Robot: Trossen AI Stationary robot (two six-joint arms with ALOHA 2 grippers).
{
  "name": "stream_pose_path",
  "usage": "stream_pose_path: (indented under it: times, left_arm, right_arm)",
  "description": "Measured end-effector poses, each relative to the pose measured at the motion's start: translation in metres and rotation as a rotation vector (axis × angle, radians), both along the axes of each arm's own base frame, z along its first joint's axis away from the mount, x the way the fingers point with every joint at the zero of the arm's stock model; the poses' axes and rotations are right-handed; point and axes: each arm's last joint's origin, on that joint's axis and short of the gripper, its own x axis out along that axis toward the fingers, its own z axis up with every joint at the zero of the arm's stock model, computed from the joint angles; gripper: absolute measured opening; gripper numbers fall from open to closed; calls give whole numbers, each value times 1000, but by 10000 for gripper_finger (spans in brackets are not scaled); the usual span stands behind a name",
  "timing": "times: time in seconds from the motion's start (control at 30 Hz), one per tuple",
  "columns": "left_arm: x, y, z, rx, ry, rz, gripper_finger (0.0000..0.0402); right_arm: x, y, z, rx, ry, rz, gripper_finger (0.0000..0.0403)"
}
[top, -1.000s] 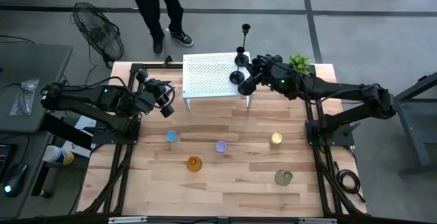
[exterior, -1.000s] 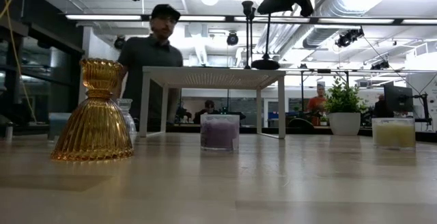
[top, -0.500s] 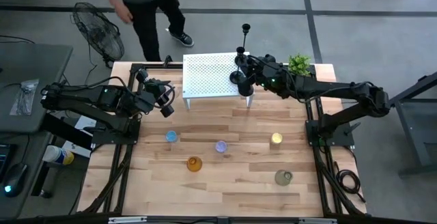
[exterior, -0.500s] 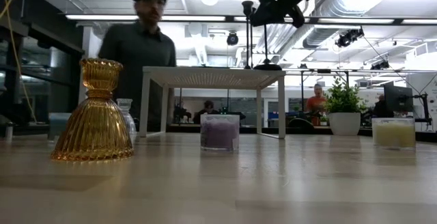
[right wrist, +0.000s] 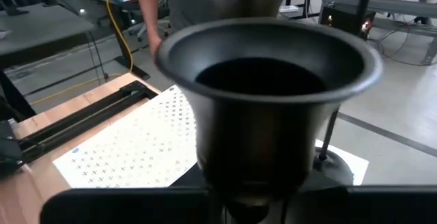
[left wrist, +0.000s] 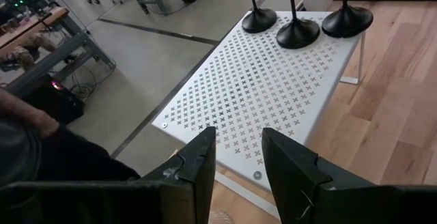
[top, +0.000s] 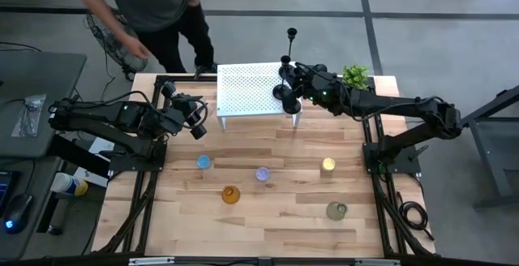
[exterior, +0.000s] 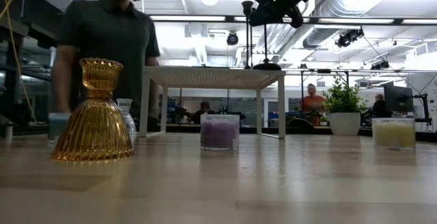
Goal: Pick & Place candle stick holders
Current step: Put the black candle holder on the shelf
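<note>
Three slim black candlesticks stand by their round bases at the right end of a white perforated stand (top: 253, 90), and the left wrist view shows the bases (left wrist: 298, 33). My right gripper (top: 294, 82) is above that end, shut on one candlestick (exterior: 268, 46), whose cup (right wrist: 270, 80) fills the right wrist view. My left gripper (top: 195, 122) hovers open and empty off the stand's left end (left wrist: 235, 162). Small coloured glass holders stand on the table: blue (top: 203, 162), purple (top: 262, 173), amber (top: 231, 195), yellow (top: 328, 165) and greenish (top: 336, 211). My right gripper holds the candlestick by the top of its thin stem (exterior: 268, 24), just under the cup. It comes level from the table's right, across the stem. The cup hides the fingers in the wrist view. The candlestick stands upright with its round base (exterior: 267, 65) on the stand's top.
A small green potted plant (top: 355, 75) stands right of the stand, close behind my right arm. A person (top: 138, 6) stands at the table's far left corner, beside a floor fan (top: 113, 43). The near half of the wooden table holds only the glass holders.
My right gripper has gone a little toward the table's left and far edge with the candlestick, and has come down slightly. The candlestick's base now sits on the stand's top beside the other two. The person behind has walked toward the left.
</note>
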Motion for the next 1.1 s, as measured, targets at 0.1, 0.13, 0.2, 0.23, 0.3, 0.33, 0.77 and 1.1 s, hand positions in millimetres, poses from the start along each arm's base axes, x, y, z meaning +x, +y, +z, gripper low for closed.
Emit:
stream_pose_path:
  times: [0.1, 0.13, 0.2, 0.23, 0.3, 0.33, 0.77, 1.1]
  left_arm:
    - [0, 0, 0, 0, 0, 0, 117]
    - [0, 0, 0, 0, 0, 1, 117]
    - [0, 0, 0, 0, 0, 1, 117]
    - [0, 0, 0, 0, 0, 1, 117]
    - [0, 0, 0, 0, 0, 0, 117]
    - [0, 0, 0, 0, 0, 0, 117]
    - [0, 0, 0, 0, 0, 0, 117]
    - [0, 0, 0, -1, 0, -1, 117]
  right_arm:
    - [0, 0, 0, -1, 1, 2, 35]
    - [0, 0, 0, -1, 1, 2, 35]
    - [0, 0, 0, -1, 2, 1, 35]
    - [0, 0, 0, -1, 2, 1, 35]
    - [0, 0, 0, -2, 2, 0, 35]
    - [0, 0, 0, -3, 4, 0, 35]
    - [0, -1, 0, -8, 13, 22, 114]
    - [0, -1, 0, -5, 14, 21, 157]
